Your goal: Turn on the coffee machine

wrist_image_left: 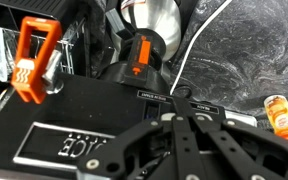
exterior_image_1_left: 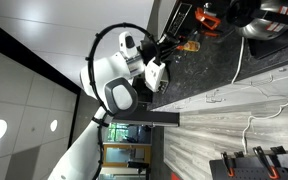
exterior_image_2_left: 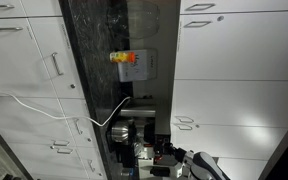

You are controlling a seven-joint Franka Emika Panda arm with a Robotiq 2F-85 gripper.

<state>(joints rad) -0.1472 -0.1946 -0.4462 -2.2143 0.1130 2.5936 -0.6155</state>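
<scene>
The coffee machine [wrist_image_left: 74, 120] is a black box that fills the lower left of the wrist view, with a white-lettered label on top and orange levers [wrist_image_left: 34, 60] behind it. It also shows in both exterior views [exterior_image_1_left: 196, 22] [exterior_image_2_left: 134, 132]. My gripper [wrist_image_left: 180, 98] hangs just over the machine's top, near its back edge. Its two black fingers are pressed together with nothing between them. In an exterior view the gripper [exterior_image_1_left: 172, 45] reaches in beside the machine. Whether the tips touch the machine I cannot tell.
A big shiny steel pot [wrist_image_left: 152, 18] stands behind the machine, also seen in an exterior view [exterior_image_1_left: 269, 18]. A small orange bottle [wrist_image_left: 280, 112] [exterior_image_2_left: 125, 58] sits on the dark marble counter [wrist_image_left: 244, 50]. A white cable [wrist_image_left: 199, 40] runs across the counter. White cabinets [exterior_image_2_left: 234, 70] flank the counter.
</scene>
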